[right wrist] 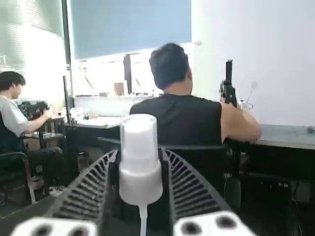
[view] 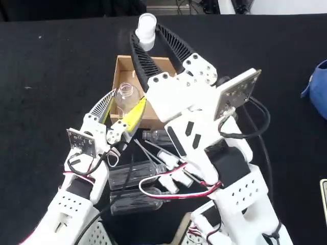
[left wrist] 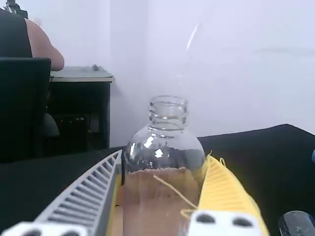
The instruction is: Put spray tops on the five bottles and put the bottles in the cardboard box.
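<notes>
Risking a likely dip-tube miss: right tool (right wrist: 140, 162) clamps the white spray top (right wrist: 140, 132) apart from the clear bottle (left wrist: 167, 123) squeezed in left tool (left wrist: 164, 169) at the cardboard box (view: 119, 69).

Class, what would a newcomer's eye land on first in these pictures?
The white spray top, pinched in the black right gripper beyond the cardboard box. Next, the capless clear bottle clamped in the left gripper at the box, with more bottles lying on the black table near the arms' bases.
</notes>
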Robot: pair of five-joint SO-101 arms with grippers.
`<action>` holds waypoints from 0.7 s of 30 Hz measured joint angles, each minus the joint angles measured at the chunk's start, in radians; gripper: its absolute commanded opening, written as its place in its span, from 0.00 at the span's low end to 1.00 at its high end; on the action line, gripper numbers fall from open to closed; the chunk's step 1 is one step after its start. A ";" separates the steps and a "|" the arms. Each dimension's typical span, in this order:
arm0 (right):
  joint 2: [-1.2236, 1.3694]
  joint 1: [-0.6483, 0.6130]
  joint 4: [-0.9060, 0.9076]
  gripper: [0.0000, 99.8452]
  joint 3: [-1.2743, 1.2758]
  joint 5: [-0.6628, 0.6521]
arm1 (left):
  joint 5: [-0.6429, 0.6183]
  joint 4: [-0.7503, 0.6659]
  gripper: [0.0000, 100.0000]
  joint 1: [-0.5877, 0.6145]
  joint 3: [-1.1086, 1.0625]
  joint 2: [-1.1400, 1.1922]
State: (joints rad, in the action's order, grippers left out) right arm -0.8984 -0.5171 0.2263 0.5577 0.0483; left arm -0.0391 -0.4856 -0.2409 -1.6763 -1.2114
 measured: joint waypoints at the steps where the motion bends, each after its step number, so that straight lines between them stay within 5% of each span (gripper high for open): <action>1: 0.000 0.000 -0.002 0.01 0.000 0.000 | 0.000 0.000 0.03 0.000 0.000 0.000; 12: 0.000 -0.120 0.064 0.01 0.000 -0.005 | 0.000 0.000 0.03 0.002 0.000 0.000; 21: 0.000 -0.127 0.066 0.01 0.000 -0.133 | 0.000 0.000 0.03 0.006 0.000 0.000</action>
State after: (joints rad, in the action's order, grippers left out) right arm -0.8984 -0.6444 0.2923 0.5577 -0.0852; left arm -0.0391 -0.4856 -0.2348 -1.6763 -1.2114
